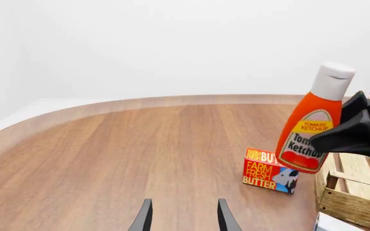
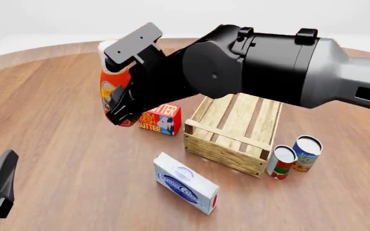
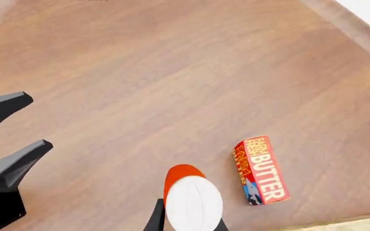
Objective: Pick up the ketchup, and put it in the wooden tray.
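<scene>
two arms in view. right gripper has its fingers clenched on the ketchup, gripping the bottle at label height; in the front view the bottle is mostly hidden behind the black wrist. bottle is off the table, tilted with its white cap leaning toward the right, as the left wrist view shows. its base hangs just left of the butter box, clear of it.

ketchup sits left of the wooden tray, not over it. tray lies right of centre, long axis running near to far, slats bare as far as can be seen under the arm.

butter box lies on the table just left of the tray's near-left corner, a small gap between them. in the right wrist view the white cap shows from above with the butter box to one side of it.

white and blue carton lies flat on the table, near side of the tray. red-and-white can and blue can stand upright side by side just off the tray's near-right corner, close enough that i cannot tell whether they touch.

left gripper is low at the near-left, well apart from every object; fingers released, holding nothing, bare table between them.
</scene>
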`<state>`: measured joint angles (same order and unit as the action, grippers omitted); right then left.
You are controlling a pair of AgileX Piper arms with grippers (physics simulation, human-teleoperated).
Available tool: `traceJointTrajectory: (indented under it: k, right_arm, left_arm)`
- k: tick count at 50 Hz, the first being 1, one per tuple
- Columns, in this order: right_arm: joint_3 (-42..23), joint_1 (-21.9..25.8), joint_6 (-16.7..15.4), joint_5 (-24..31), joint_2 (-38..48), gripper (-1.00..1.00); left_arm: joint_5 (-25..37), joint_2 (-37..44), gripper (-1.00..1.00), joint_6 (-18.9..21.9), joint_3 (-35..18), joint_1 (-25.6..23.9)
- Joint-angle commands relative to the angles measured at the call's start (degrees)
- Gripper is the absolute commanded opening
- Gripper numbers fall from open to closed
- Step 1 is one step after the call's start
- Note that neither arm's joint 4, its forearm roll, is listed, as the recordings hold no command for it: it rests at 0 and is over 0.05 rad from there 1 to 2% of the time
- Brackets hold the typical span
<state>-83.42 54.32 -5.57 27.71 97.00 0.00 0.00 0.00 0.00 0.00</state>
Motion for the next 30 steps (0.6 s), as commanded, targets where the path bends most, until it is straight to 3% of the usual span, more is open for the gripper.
traceJointTrajectory:
  k: [1,9,11,18,30]
  right_arm:
    - [-3.78,-5.67,1.67,4.72,-0.78,-1.0]
    - [-5.01,-10.84,0.97,6.13,-0.44,-1.0]
    - [-5.52,-13.16,-0.77,6.82,-0.47,-1.0]
    - [-5.96,-17.06,-0.78,7.53,-0.58,-1.0]
    - [-3.31,-22.74,-1.61,5.3,-0.61,-1.0]
  left_arm:
    - [0.0,0.0,1.0,0.0,0.0,0.0]
    - [0.0,0.0,1.0,0.0,0.0,0.0]
    - [0.0,0.0,1.0,0.0,0.0,0.0]
    - [0.0,0.0,1.0,0.0,0.0,0.0]
    - [0.0,0.0,1.0,0.0,0.0,0.0]
